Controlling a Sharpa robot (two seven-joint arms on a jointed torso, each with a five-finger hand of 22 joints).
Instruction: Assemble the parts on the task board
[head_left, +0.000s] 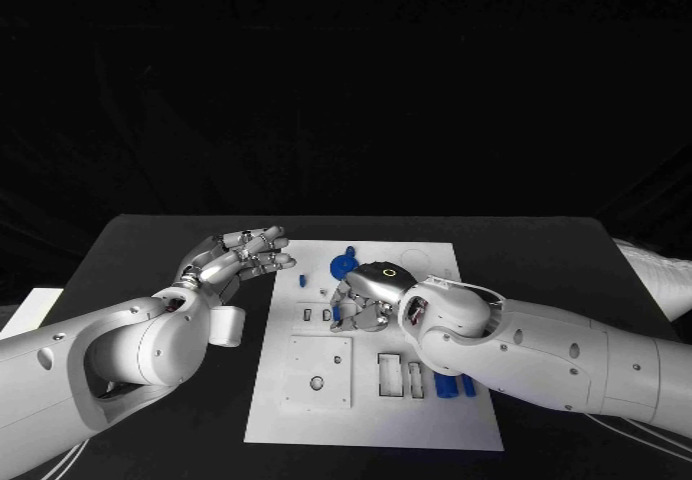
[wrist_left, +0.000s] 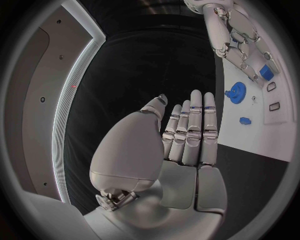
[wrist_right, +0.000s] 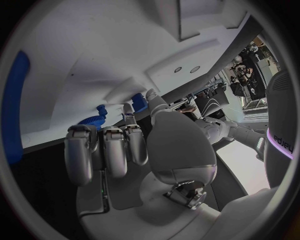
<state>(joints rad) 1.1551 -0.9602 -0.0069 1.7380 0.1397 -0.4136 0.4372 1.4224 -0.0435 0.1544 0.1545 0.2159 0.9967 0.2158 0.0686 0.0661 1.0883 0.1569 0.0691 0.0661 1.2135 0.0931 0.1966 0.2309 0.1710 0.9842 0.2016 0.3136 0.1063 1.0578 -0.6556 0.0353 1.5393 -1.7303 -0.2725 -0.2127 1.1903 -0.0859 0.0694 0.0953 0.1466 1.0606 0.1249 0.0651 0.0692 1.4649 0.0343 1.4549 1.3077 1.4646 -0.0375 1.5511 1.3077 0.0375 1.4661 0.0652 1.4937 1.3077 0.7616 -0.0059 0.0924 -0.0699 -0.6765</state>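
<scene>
Two blue pegs (head_left: 456, 386) lie at the near right of the white board (head_left: 375, 420), close under the right forearm, their long axes running near to far. Farther in, the right robot hand (head_left: 361, 300) hovers low over the board's middle, fingers curled downward; whether it holds anything I cannot tell. Just beyond its fingertips lies the blue gear (head_left: 345, 265), so this hand is the nearer one. The left robot hand (head_left: 238, 258) hangs off the board's left edge above the black tabletop (head_left: 144, 240), fingers straight, loosely spread and empty.
</scene>
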